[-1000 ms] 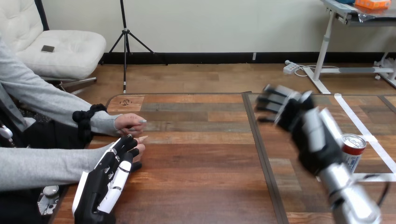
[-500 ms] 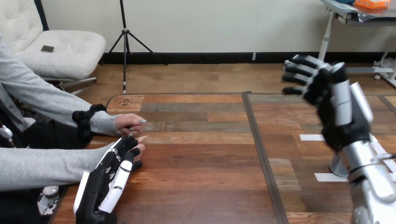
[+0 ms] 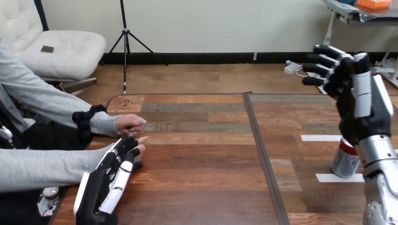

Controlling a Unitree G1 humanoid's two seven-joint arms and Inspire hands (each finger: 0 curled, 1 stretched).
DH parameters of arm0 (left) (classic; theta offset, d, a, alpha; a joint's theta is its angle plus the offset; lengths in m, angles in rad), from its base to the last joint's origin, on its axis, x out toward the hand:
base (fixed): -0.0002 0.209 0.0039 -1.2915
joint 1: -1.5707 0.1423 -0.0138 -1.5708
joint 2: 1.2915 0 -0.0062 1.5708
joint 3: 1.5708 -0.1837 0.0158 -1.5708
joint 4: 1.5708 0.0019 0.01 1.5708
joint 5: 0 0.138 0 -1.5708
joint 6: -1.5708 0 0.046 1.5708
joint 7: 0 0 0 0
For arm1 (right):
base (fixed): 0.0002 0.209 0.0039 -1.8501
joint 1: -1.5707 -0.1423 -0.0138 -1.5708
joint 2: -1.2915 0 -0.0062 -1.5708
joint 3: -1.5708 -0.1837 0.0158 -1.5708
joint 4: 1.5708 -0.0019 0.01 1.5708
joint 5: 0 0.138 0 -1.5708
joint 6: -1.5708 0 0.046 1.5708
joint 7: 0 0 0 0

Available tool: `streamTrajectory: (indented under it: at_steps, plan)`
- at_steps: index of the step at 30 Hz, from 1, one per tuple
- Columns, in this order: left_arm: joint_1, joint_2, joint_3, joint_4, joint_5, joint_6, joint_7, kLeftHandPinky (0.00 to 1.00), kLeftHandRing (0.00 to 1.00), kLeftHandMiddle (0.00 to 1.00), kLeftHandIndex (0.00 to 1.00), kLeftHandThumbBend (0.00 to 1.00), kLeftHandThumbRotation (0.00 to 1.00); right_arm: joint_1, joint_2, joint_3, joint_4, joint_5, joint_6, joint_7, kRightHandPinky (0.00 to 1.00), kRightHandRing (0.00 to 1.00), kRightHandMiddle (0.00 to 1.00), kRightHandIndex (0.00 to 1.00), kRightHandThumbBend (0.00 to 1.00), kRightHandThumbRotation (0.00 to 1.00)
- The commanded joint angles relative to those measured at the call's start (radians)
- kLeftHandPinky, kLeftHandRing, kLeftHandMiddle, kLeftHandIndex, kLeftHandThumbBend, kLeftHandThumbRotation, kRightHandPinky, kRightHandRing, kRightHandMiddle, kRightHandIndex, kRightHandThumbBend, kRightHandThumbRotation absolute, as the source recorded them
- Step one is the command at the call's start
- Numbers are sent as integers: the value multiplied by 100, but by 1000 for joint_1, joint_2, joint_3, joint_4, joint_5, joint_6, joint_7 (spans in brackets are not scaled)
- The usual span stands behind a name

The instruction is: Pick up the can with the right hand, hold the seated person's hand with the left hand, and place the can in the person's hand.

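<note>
The wooden surface (image 3: 202, 178) is made of long brown boards, with a dark seam (image 3: 263, 159) running from its back edge to its front edge. Two arms of a person come in over the left edge. The person's far hand (image 3: 129, 124) rests loosely curled on the surface close to that edge. The person's near hand (image 3: 141, 150) lies a little closer to the front edge. The robot's right hand (image 3: 363, 108) is up in the air at the right edge. Its fingers (image 3: 324, 61) are spread wide and a bit bent, and it grasps nothing. The robot's left hand (image 3: 105, 187) is held low in the air near the front left corner with its white back up. Its fingers are straight and not clenched, and their tips lie on the person's near hand. The can (image 3: 344, 161) stands upright near the right edge, just below the right hand and not touched by it. The arm hides part of it. The can stands between two white tape strips (image 3: 321, 138), and its bottom meets the strip closer to the front edge.
</note>
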Motion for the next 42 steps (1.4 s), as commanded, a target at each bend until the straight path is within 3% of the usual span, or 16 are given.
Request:
streamTrajectory:
  at_steps: [1, 9, 12, 16, 30, 42]
  plan:
    - [-56, -4, 3, -32, 6, -20, 2, 78, 86, 86, 84, 28, 60, -100, -39, -26, 33, 5, -33, -10, 62, 71, 72, 73, 84, 94]
    - [-61, 1, 4, -24, -8, -14, -17, 78, 86, 86, 84, 28, 60, -125, -67, -45, 94, 10, -60, -4, 61, 72, 73, 74, 83, 94]
    - [-62, 2, 4, -21, -9, -21, -22, 79, 86, 86, 85, 27, 60, -128, -77, -48, 112, -13, -68, -42, 60, 70, 72, 73, 84, 95]
    - [-59, 3, 4, -31, -3, -8, -15, 79, 86, 86, 85, 27, 60, -135, -94, -54, 141, -8, -69, -39, 60, 70, 72, 73, 83, 96]
    - [-59, 5, 6, -32, -6, 1, -19, 79, 86, 87, 85, 29, 60, -162, -133, -80, 264, -6, -95, -49, 66, 73, 74, 74, 80, 96]
    - [-64, 3, 10, -20, -2, -13, -19, 80, 87, 87, 85, 28, 60, -170, -168, -72, 349, -44, -104, -87, 70, 77, 77, 76, 81, 99]
